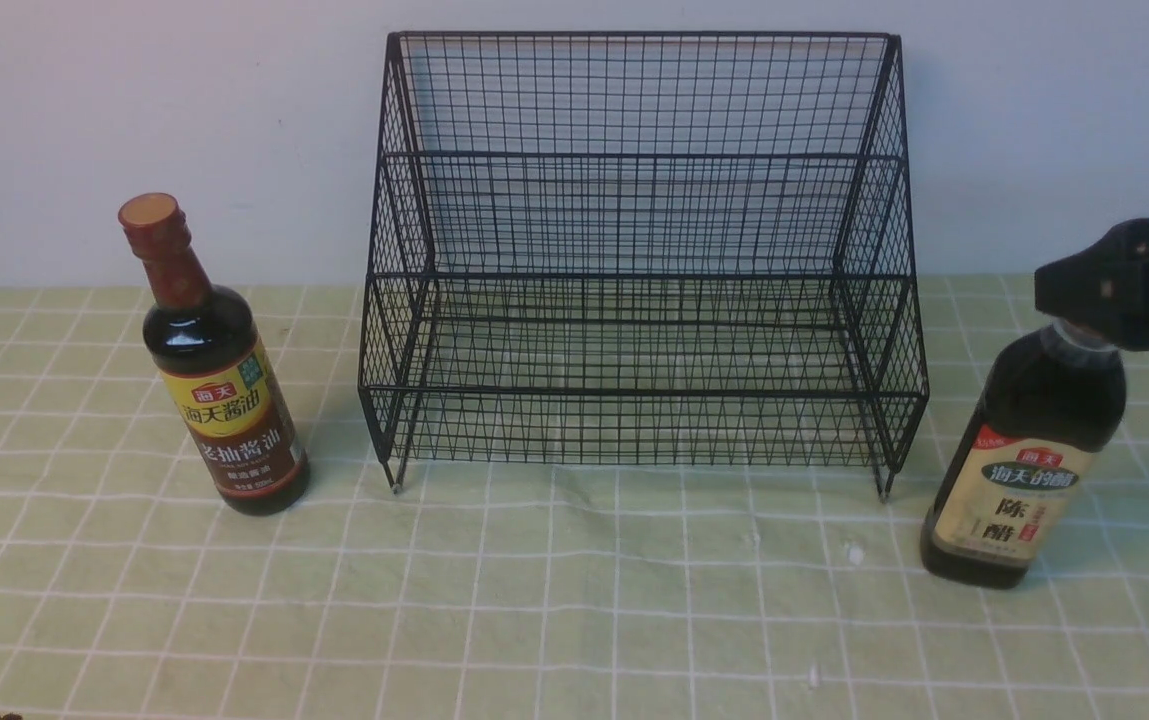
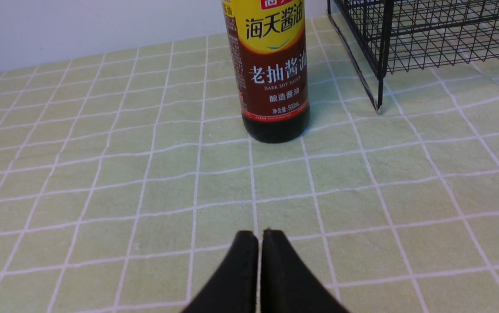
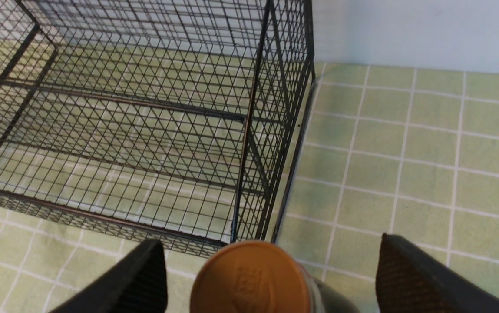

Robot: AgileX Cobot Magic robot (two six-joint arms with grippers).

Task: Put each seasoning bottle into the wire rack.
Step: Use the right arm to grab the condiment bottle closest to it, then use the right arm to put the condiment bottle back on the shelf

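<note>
Left gripper [image 2: 258, 237]: pinched together on nothing, low over the cloth [image 2: 101, 174]; the slim-necked bottle stands straight ahead of it, well apart.
Slim-necked bottle [image 1: 219, 370]: upright on the cloth, just left of the rack, outside it.
Wire rack [image 1: 639, 260]: both tiers bare.
Gold-capped bottle [image 1: 1029, 470]: upright by the rack's right front corner, outside it.
Right gripper [image 3: 269, 243]: spread wide, one finger on each side of the gold cap [image 3: 251, 278], touching neither. This is the nearer arm, so closing on that upright neck looks like the next move.
</note>
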